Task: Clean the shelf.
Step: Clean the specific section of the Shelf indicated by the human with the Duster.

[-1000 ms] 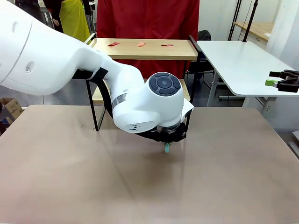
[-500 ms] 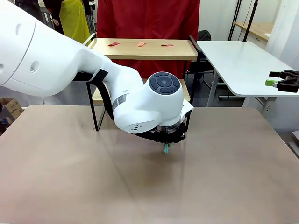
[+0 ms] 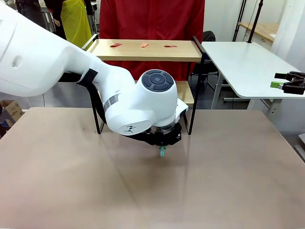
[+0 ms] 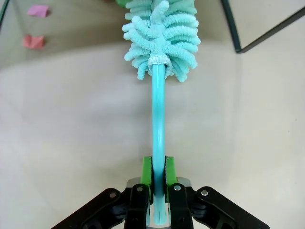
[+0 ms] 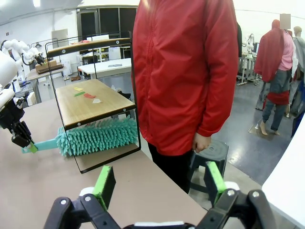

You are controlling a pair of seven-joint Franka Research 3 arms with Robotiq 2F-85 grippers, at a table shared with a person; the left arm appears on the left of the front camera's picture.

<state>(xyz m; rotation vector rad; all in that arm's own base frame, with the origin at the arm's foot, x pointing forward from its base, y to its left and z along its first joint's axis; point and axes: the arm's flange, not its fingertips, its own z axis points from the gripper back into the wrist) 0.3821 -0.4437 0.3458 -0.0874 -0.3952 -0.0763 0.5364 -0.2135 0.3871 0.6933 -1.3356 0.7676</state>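
Quick update: my left gripper is clamped tight on the handle of the teal duster, fluffy head pointing away from me. Over the last second my arm slid a little to my left, low over the table, so I reckon I'm dragging the head sideways. From the right wrist camera, the head sits at table level under the lower board of the shelf, inside the frame. The shelf's at the far edge of the table, right in front of the person in red. Thing is, the three red scraps on the top board haven't budged, and there are more bits on the lower board. So most of the cleaning's still ahead, I'd say. My right gripper is spread wide, holding nothing.
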